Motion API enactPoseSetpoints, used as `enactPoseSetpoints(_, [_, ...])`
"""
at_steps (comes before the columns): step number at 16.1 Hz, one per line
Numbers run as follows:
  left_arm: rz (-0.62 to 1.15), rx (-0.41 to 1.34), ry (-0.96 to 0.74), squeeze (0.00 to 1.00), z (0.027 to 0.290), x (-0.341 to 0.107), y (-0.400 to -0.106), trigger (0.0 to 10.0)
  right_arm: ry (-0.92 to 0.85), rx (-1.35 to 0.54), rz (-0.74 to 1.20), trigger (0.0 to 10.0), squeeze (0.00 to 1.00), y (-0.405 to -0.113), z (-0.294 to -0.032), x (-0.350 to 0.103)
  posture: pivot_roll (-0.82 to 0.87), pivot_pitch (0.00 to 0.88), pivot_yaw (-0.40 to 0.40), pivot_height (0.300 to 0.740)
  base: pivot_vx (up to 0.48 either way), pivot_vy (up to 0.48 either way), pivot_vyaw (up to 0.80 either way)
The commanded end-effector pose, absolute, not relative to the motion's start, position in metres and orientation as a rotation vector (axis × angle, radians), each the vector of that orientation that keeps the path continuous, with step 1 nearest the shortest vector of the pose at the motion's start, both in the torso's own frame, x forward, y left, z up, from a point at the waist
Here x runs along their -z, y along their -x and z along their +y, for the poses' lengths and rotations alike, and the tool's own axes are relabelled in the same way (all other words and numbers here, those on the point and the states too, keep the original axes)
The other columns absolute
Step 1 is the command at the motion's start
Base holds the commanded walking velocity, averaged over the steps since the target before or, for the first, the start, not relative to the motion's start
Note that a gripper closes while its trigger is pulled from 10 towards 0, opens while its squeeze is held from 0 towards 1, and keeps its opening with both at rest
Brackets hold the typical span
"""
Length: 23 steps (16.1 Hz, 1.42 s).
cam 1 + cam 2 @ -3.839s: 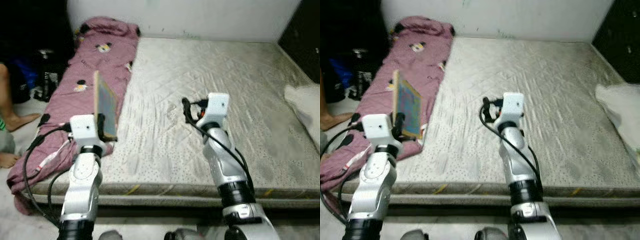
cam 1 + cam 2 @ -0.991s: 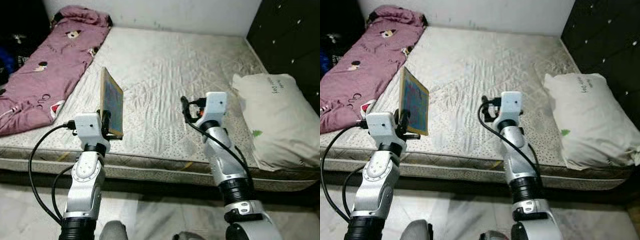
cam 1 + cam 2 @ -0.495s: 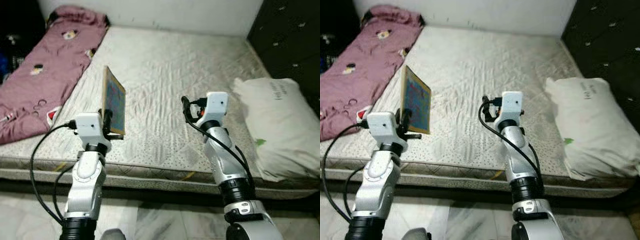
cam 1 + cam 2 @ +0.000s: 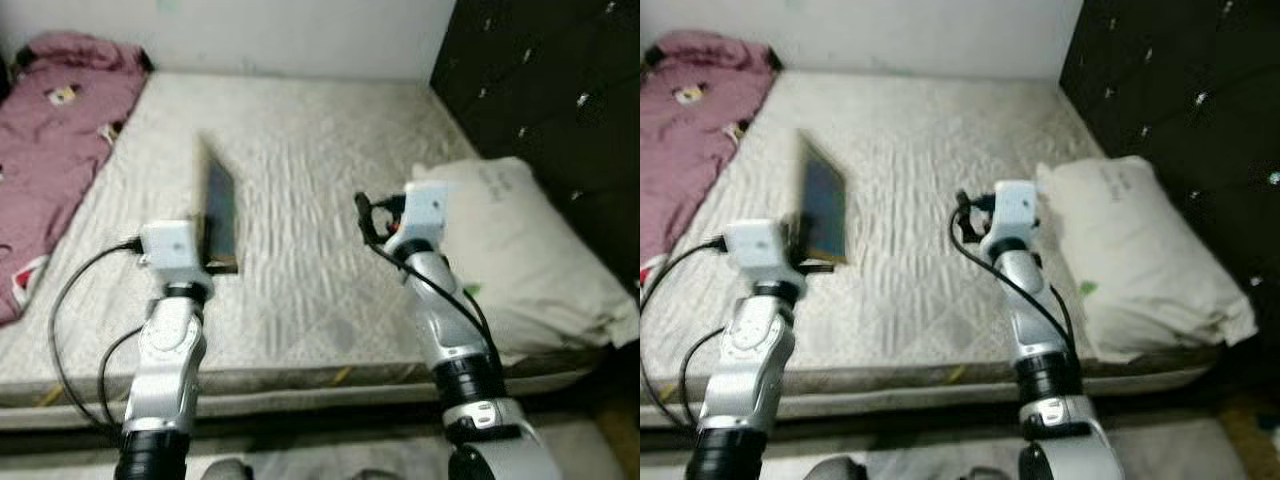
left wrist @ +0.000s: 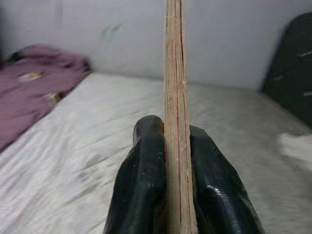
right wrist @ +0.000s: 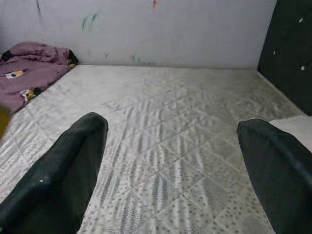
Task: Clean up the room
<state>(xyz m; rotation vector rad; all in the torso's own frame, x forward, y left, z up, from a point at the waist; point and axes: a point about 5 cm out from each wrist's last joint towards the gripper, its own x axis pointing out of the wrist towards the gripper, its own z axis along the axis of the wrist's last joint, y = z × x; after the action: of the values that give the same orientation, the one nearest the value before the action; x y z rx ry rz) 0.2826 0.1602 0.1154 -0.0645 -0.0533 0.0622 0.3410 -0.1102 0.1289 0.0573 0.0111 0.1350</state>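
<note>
Nearest the camera, the two silver arms rise from the bottom edge of the head views over the near edge of a bare grey mattress [image 4: 300, 200]. At about 8 o'clock in the head view, the left gripper [image 5: 168, 146] has its two black fingers [image 5: 141, 175] pressed tight against both faces of a thin flat wooden board, which stands upright on edge out of the grip, its dark cover turned toward the robot's right. In the left wrist view the board's pale layered edge runs straight up between the fingers, touching both.

At roughly 3 o'clock from the board, the right gripper [image 6: 173, 141] hovers above the mattress with its fingers [image 6: 73, 161] spread wide and nothing between them. The board and the right gripper are well apart, with plain quilted mattress between them.

Farther on, at 3 o'clock of the scene, a white pillow [image 4: 510, 250] lies on the mattress's right side, just beside the right arm and against a dark tufted headboard [image 4: 540, 80]. At 10 o'clock, a pink blanket [image 4: 50, 130] with small printed figures lies along the mattress's left edge, reaching the far corner. Beyond the mattress at 12 o'clock stands a pale wall [image 4: 250, 35].
</note>
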Motion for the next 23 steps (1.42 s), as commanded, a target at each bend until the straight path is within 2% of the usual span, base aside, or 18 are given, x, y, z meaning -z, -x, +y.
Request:
enactPoseSetpoints(1, [-0.07,-0.045,0.057,0.0,0.1523,-0.1198,-0.2833,10.0,-0.054,-0.105,0.013,10.0,0.0,-0.3416,-0.1201,-0.1285,-0.08,0.0,-0.043,0.74,0.0,0.0,0.0])
enactPoseSetpoints(4, [-0.071,-0.043,0.046,0.0,0.1545,-0.12,-0.2828,10.0,-0.049,-0.117,0.01,10.0,0.0,-0.3414,-0.1186,-0.1288,-0.07,0.0,-0.046,0.74,0.0,0.0,0.0])
enactPoseSetpoints(8, [-0.074,-0.036,0.054,0.0,0.1538,-0.1205,-0.2828,10.0,-0.047,-0.117,0.01,10.0,0.0,-0.3416,-0.1195,-0.1286,-0.08,0.0,-0.048,0.74,0.0,-0.205,0.56])
enactPoseSetpoints(20, [-0.079,-0.027,0.061,0.0,0.1529,-0.1218,-0.2848,10.0,-0.048,-0.117,0.018,10.0,0.0,-0.3432,-0.1192,-0.1284,-0.07,0.0,-0.05,0.74,0.0,-0.35,0.0])
enactPoseSetpoints(23, [-0.064,-0.065,0.061,0.0,0.1533,-0.1194,-0.2849,10.0,-0.048,-0.116,0.018,10.0,0.0,-0.3429,-0.1195,-0.1279,-0.07,0.0,-0.05,0.74,0.0,0.0,0.0])
